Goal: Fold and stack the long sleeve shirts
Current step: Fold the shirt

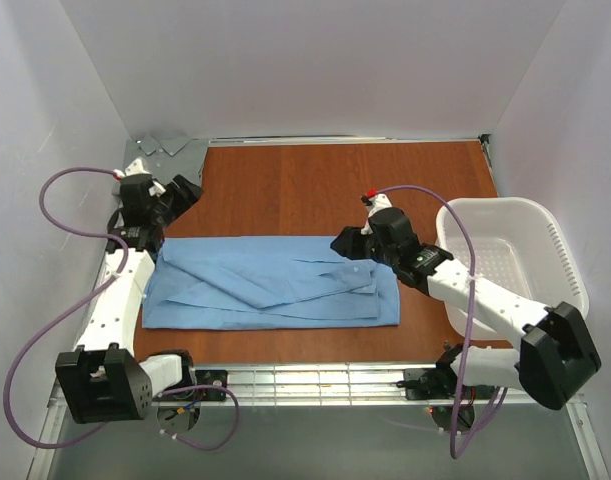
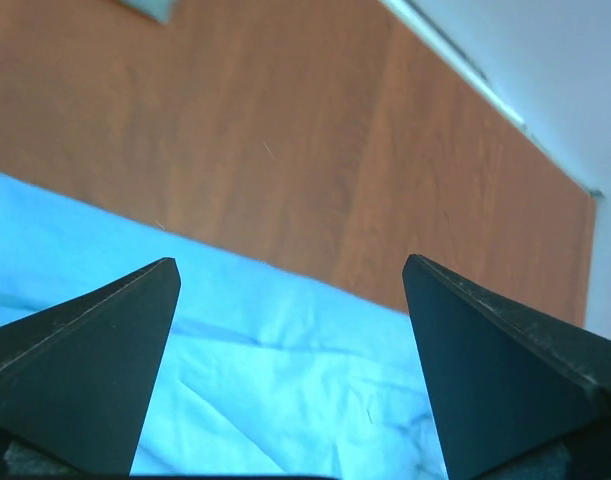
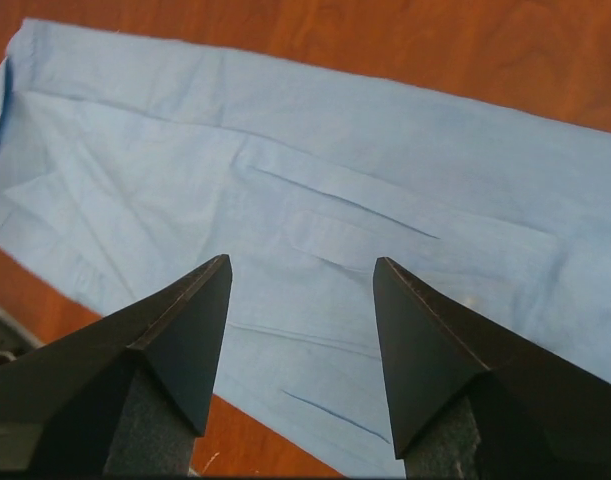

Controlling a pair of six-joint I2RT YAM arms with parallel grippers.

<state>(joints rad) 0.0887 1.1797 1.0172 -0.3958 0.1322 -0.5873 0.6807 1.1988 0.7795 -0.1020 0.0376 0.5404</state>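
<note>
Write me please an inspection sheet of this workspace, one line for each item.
Surface: red-brown wooden tabletop.
Job's things: light blue cloth shirt, folded into a long band, flat near the front; grey-green cloth at the far left corner, mostly hidden.
Clutter: white plastic laundry basket at the right edge.
Grippers: left gripper and right gripper both open, holding nothing, near the shirt's ends.
Cables: purple cables loop at both arms.
Surroundings: white walls; metal rail frame with a slatted grille along the front edge.

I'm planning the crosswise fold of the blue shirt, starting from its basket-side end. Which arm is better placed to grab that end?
Right. The right gripper is open above that end of the blue shirt; the left gripper sits at the opposite end.
</note>
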